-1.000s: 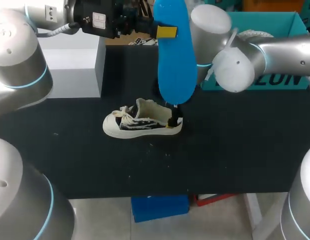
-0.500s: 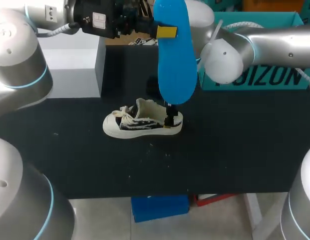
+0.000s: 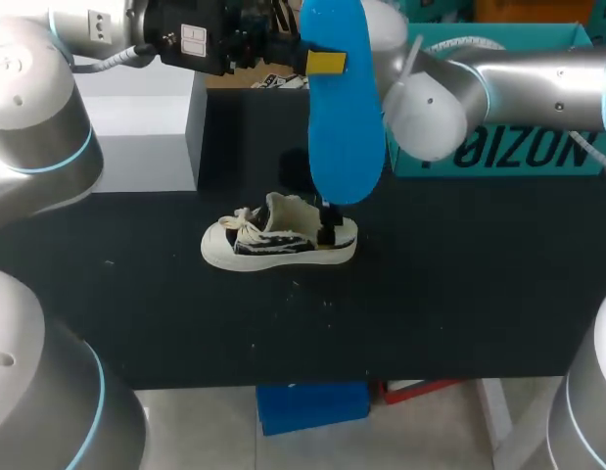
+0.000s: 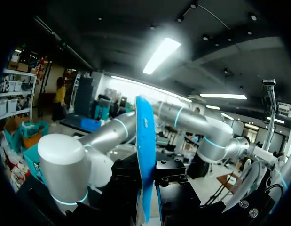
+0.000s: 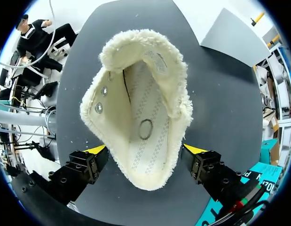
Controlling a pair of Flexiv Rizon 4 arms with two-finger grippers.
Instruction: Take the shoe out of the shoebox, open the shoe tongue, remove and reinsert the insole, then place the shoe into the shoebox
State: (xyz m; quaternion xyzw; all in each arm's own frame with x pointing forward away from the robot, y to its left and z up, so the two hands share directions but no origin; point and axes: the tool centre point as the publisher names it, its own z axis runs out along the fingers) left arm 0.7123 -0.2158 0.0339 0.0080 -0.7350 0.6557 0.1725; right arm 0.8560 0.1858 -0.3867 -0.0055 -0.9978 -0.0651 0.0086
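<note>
In the head view the shoe lies on the black table, toe toward my left and long axis crosswise. The blue insole hangs upright over its heel, so I judge reinsertion comes next. In the left wrist view, my left gripper is clamped on the insole. In the right wrist view, my right gripper straddles the heel, jaws wide. Next I should tip the insole in toe-first.

a pale grey box stands at the far left of the black table.
</note>
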